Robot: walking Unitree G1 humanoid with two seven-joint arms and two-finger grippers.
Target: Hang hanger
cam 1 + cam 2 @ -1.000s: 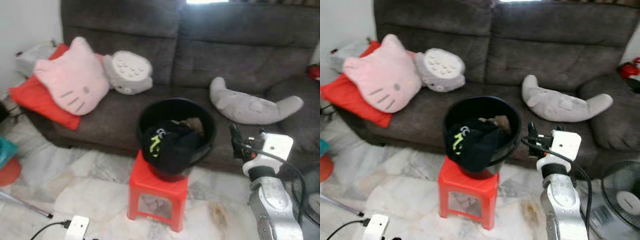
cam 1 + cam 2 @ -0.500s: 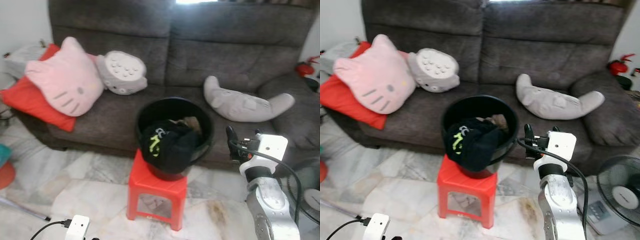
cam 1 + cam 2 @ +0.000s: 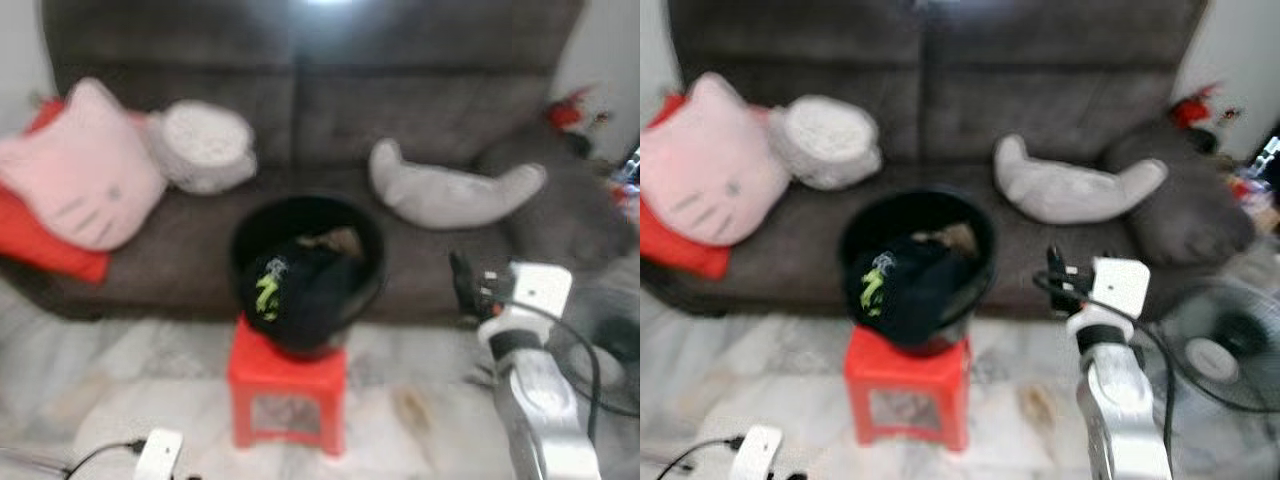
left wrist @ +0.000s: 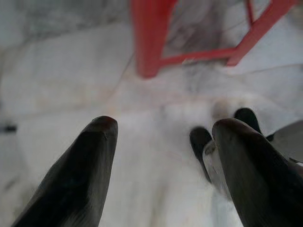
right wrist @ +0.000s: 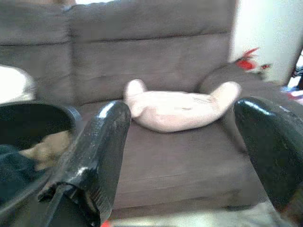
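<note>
Both head views are blurred. A dark grey sofa runs across the back of the scene. At its left end a pink cat-face cushion leans on a red cushion, and a round grey plush sits just beside the pink one. A long grey plush lies on the seat toward the right end, and something small and red stands behind the right armrest, too blurred to name.

In front of the sofa, on the pale marble floor, a red stool carries a black tub. Dark clothing with a yellow-green mark fills the tub and drapes over its front rim. No hanger can be made out among the clothes.

The right gripper is raised to the right of the tub, pointing at the sofa; its fingers stand wide apart with nothing between them. The left gripper hangs low over the floor near a stool leg, its fingers likewise spread and empty. A fan stands on the floor at the right.
</note>
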